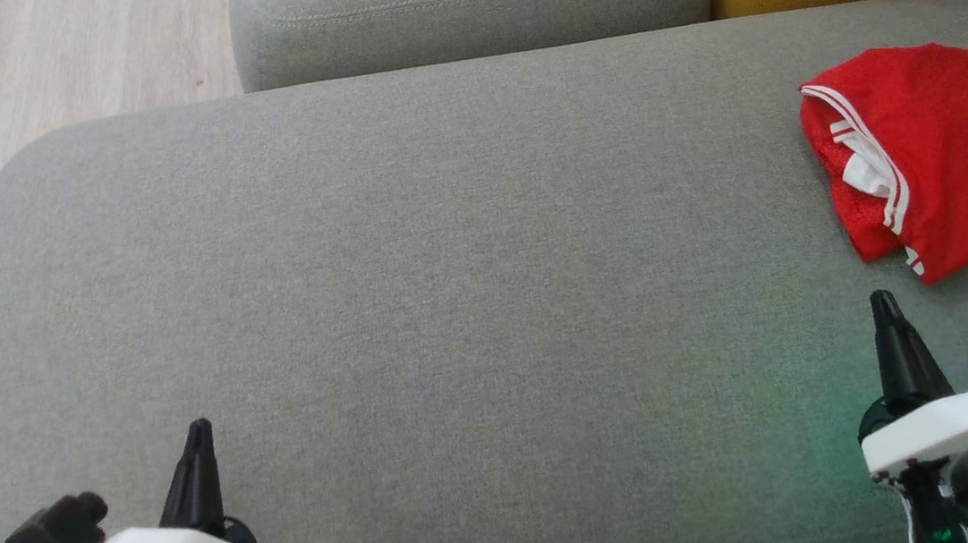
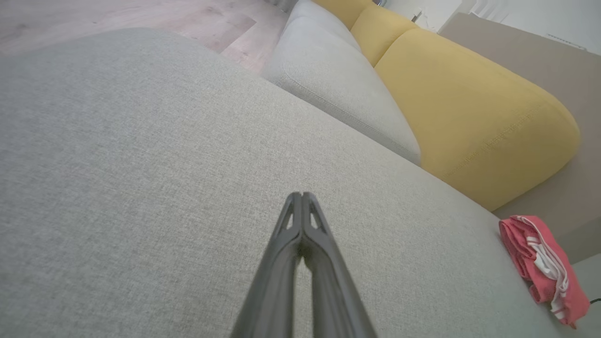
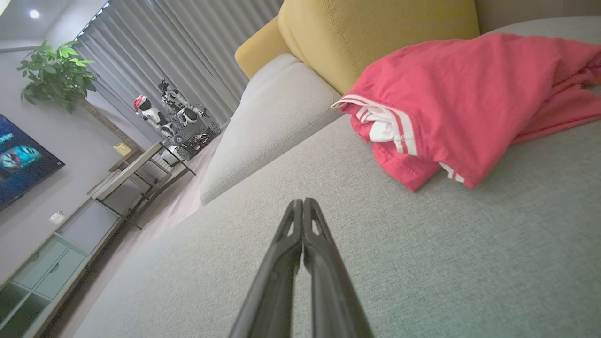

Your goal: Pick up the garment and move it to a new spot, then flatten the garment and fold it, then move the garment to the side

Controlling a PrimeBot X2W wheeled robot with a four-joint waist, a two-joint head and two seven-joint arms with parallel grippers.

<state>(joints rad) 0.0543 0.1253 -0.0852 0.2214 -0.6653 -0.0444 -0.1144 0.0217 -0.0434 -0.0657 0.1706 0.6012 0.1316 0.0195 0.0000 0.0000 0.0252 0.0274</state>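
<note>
Two closed end effectors — left (image 1: 197, 429), right (image 1: 882, 302) — low over sofa (image 1: 447, 266).

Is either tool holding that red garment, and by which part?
Nothing is held. Left tool and right tool are shut, empty; the red garment lies apart on the cushion.

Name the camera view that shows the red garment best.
The right wrist view: the red garment lies close and large, its white-striped hem clear. The head view cuts it off at the edge; the left wrist view shows it small, distant.
</note>
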